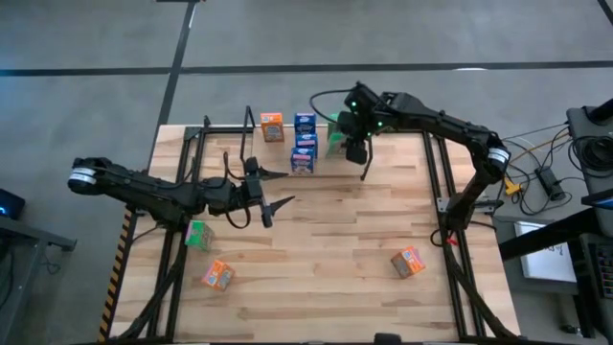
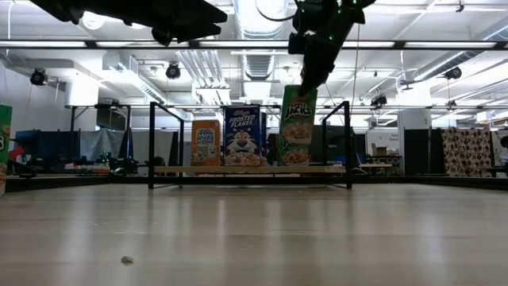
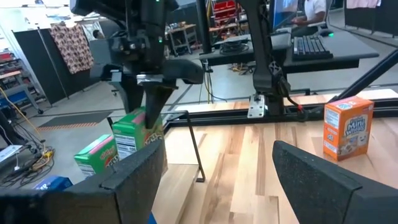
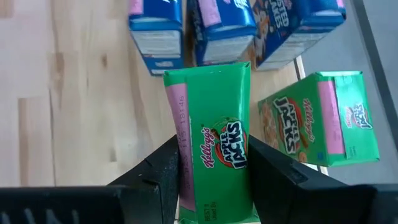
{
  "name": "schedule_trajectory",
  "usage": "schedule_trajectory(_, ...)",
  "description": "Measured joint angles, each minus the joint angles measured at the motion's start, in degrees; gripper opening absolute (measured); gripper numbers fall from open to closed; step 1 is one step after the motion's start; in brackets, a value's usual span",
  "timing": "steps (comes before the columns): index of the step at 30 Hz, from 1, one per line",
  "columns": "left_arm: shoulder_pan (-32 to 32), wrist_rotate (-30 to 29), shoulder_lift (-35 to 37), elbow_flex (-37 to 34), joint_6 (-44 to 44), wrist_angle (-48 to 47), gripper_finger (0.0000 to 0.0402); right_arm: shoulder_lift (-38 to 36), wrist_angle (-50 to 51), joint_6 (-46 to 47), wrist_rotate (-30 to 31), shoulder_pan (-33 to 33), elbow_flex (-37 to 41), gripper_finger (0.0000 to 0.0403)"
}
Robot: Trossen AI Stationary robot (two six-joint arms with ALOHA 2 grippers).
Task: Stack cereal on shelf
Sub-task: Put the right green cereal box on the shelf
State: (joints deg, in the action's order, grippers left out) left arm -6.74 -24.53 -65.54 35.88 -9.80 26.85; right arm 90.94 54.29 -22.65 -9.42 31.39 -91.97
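Green cardboard sits between the fingers of the right gripper [image 4: 214, 180]: we see it clamped on a green cereal box [image 4: 214, 146], one finger on each long side. In the low view this box hangs above the shelf [image 2: 250, 169], at its right part, and we cannot tell if its bottom touches the shelf board. On the shelf we see an orange box [image 2: 205, 142] and a blue box [image 2: 244, 136] standing side by side. From the right wrist view, three blue boxes [image 4: 205, 25] lie in a row beyond the held box, and another green box [image 4: 318, 118] lies just beside it.

Our left gripper [image 1: 261, 192] hovers over the middle-left of the table with its fingers [image 3: 323, 180] spread wide, and it holds nothing. Near the left arm one green box [image 1: 198, 235] lies on the table [image 1: 326, 259]. Two orange boxes lie at the front, one on the left [image 1: 217, 276] and one on the right [image 1: 408, 262], well apart.
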Motion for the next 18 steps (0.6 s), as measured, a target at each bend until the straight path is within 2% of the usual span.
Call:
schedule_trajectory(10,0.0,0.0,-0.02,0.0,0.0,0.05,0.0284,0.0,-5.79,-1.83,-0.05,0.81,3.68,0.0147)
schedule_trajectory(18,0.0,0.01,-0.02,0.0,0.0,0.05,0.0284,0.04,-6.07,-1.99,0.41,1.07,5.12,0.0147)
